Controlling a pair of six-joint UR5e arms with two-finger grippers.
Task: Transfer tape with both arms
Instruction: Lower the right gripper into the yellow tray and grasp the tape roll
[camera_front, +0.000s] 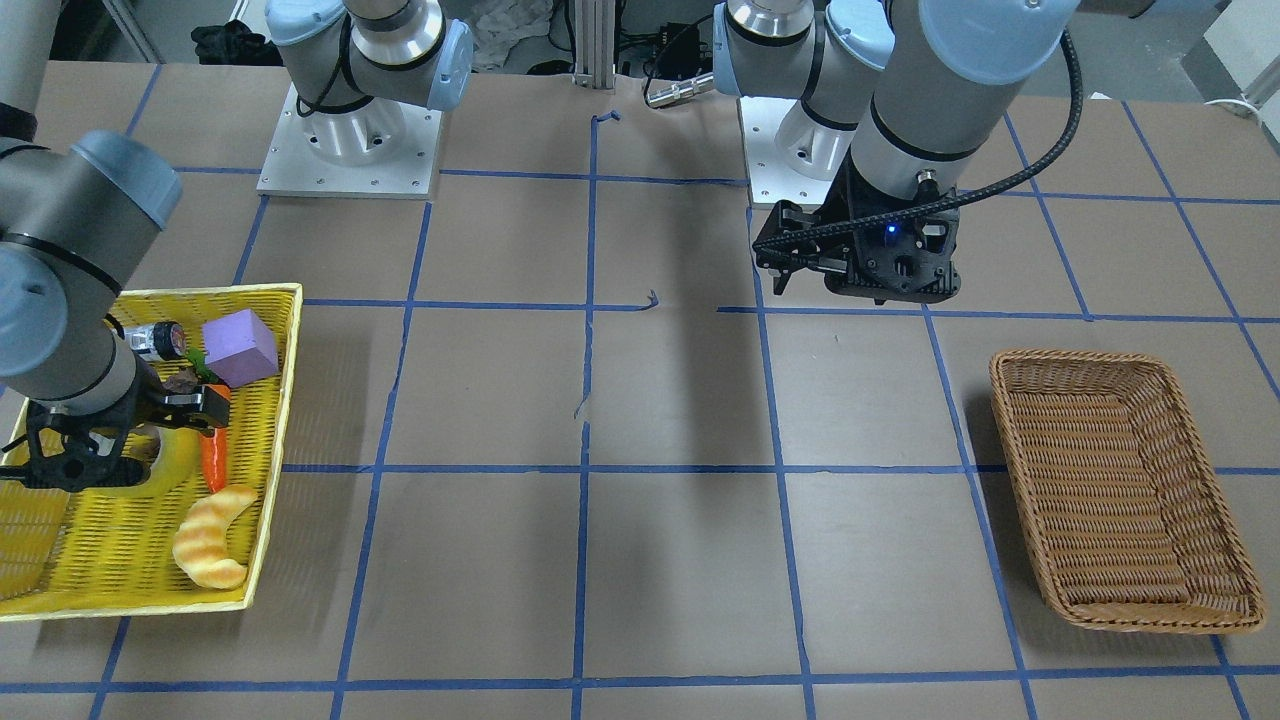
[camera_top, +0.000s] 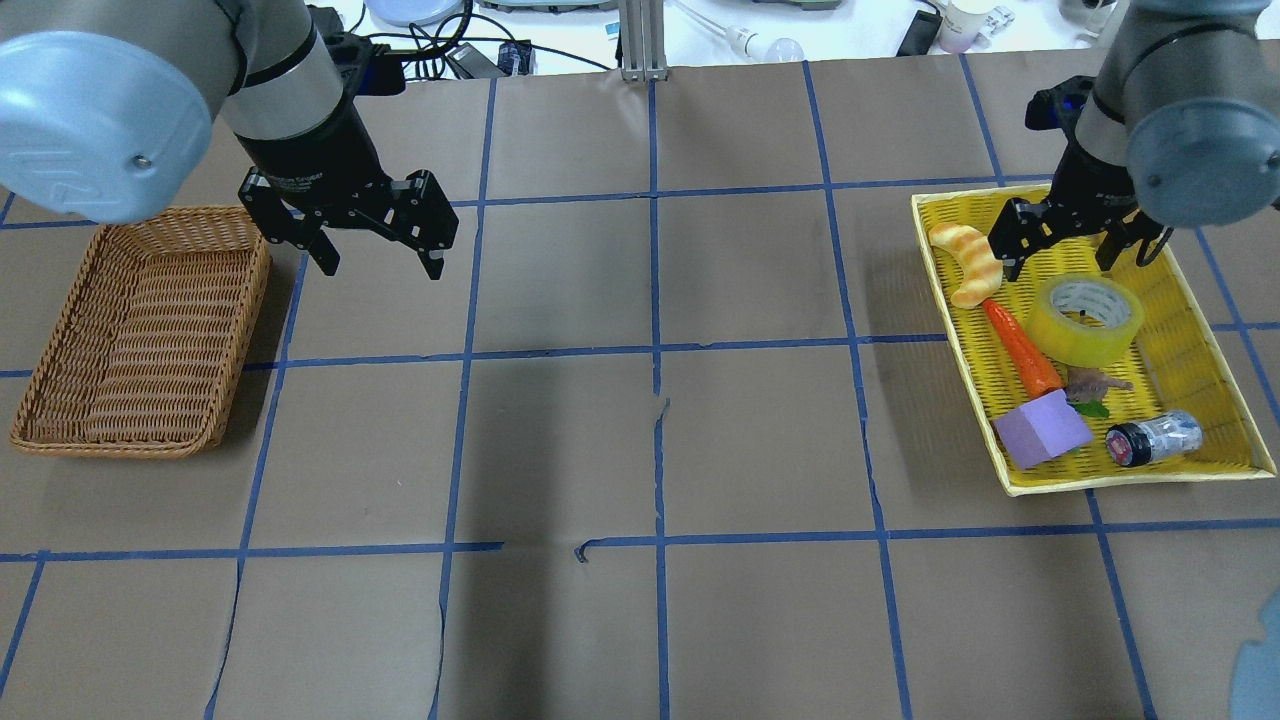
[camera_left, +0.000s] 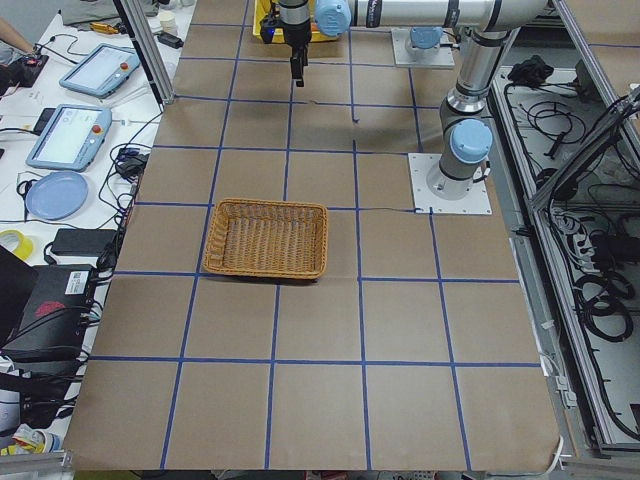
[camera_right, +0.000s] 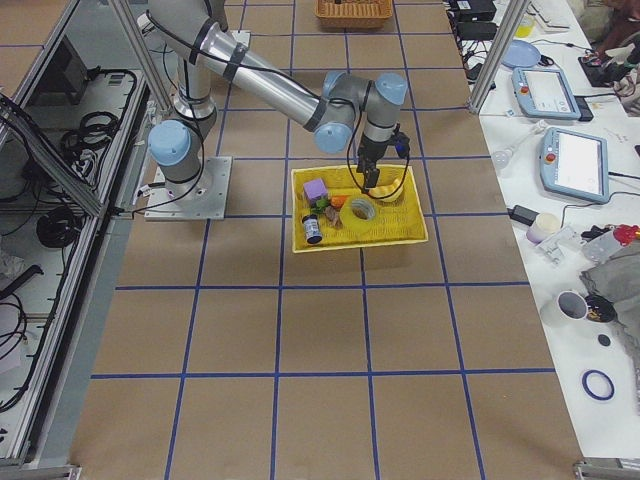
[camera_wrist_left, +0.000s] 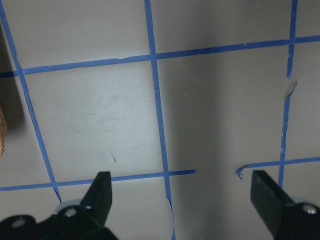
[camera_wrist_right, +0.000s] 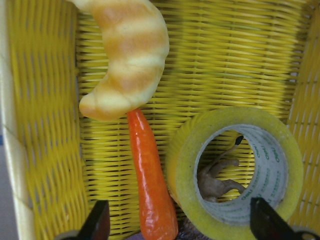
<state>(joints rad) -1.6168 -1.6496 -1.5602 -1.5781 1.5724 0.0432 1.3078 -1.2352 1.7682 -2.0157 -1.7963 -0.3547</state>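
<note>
Judging the tape (camera_top: 1088, 320), lying hole-up in the middle of the yellow tray (camera_top: 1195, 350), to be light, stiff and slick-sided, we would pinch its wall through the core with the right gripper (camera_top: 1075, 262), spread empty above that tray, while the left gripper (camera_top: 382, 268) gapes empty well apart from it.

- Tape (camera_top: 1087, 320): glossy translucent film, matt cardboard core.
- Yellow basket (camera_top: 1195, 335): woven plastic strands, slight sheen.
- Brown basket (camera_top: 140, 320): rough, matt wicker.
- Bench (camera_top: 650, 450): matt brown paper sheets.
- Carrot (camera_wrist_right: 150, 180): smooth, glossy plastic.
- Purple block (camera_top: 1042, 428): matt, foam-like.
- Jar (camera_top: 1155, 438): clear shiny body, black lid.
</note>
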